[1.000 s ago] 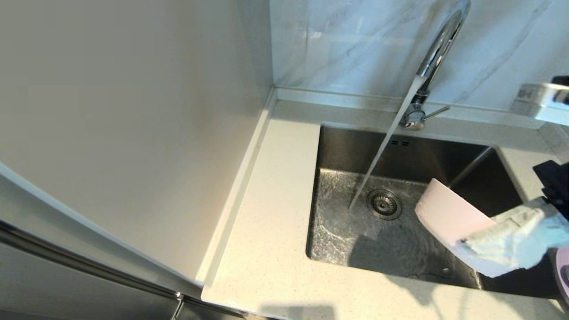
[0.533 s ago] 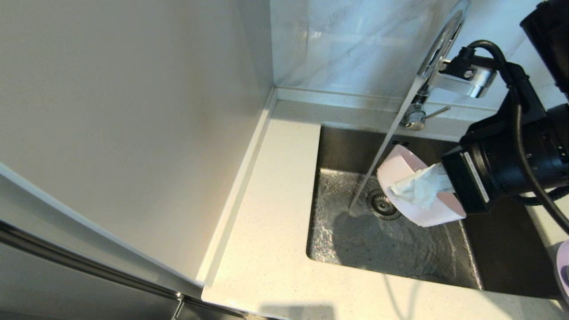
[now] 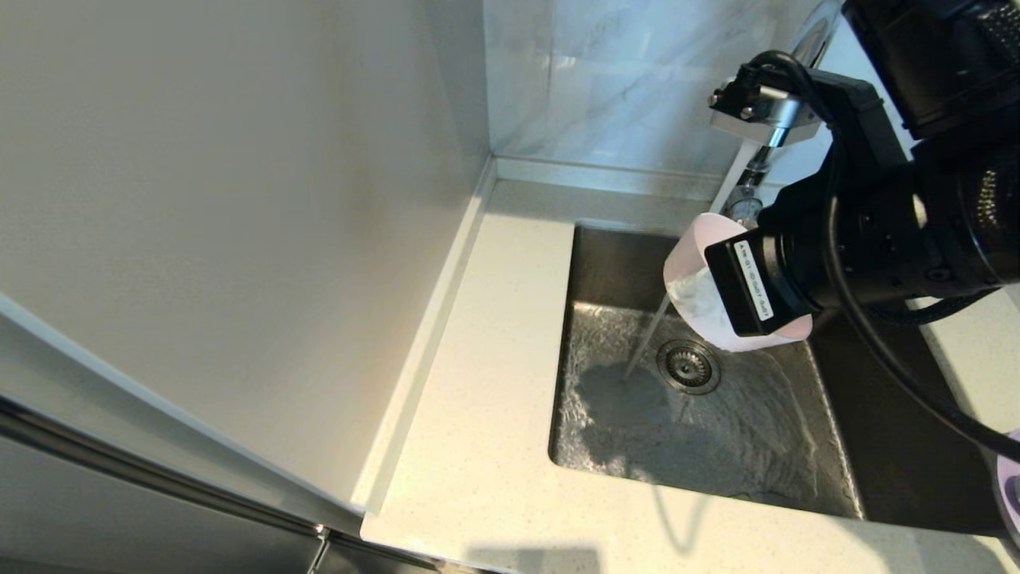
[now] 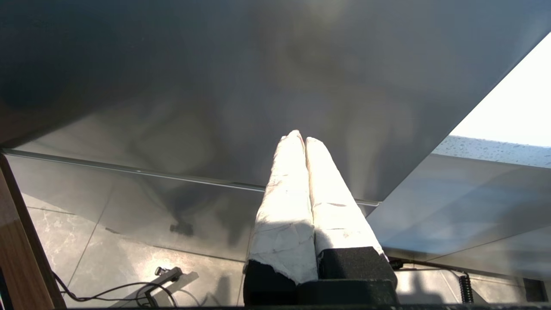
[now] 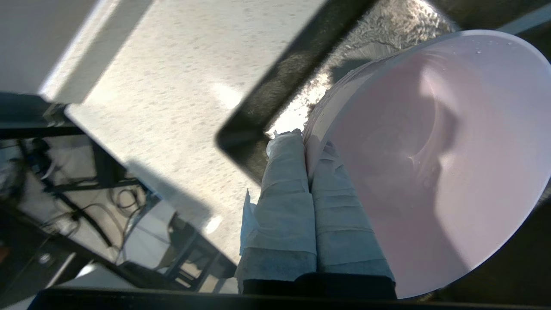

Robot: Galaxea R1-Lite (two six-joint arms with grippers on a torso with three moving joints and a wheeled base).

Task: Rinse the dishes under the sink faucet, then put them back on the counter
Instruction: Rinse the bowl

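Note:
My right gripper [image 5: 306,142] is shut on the rim of the pale pink bowl [image 3: 695,263], one finger inside and one outside. It holds the bowl tilted over the steel sink [image 3: 606,263], beside the running water stream [image 3: 647,339] from the chrome faucet [image 3: 809,40], which my arm mostly hides. The bowl's wet inside [image 5: 430,159] fills most of the right half of the right wrist view. A sliver of the lavender plate [image 3: 1010,494] shows at the right edge. The spoon is out of view. My left gripper [image 4: 301,140] is shut and empty, parked below the counter, unseen in the head view.
The cream speckled counter [image 3: 494,399] runs left and in front of the sink. A beige side wall [image 3: 239,199] rises on the left and the marble panel [image 3: 606,80] at the back. The round drain [image 3: 688,367] lies under a wet sink floor.
My right arm has carried the pink bowl from the sink's right front back and leftward to the water stream, turning it as it went.

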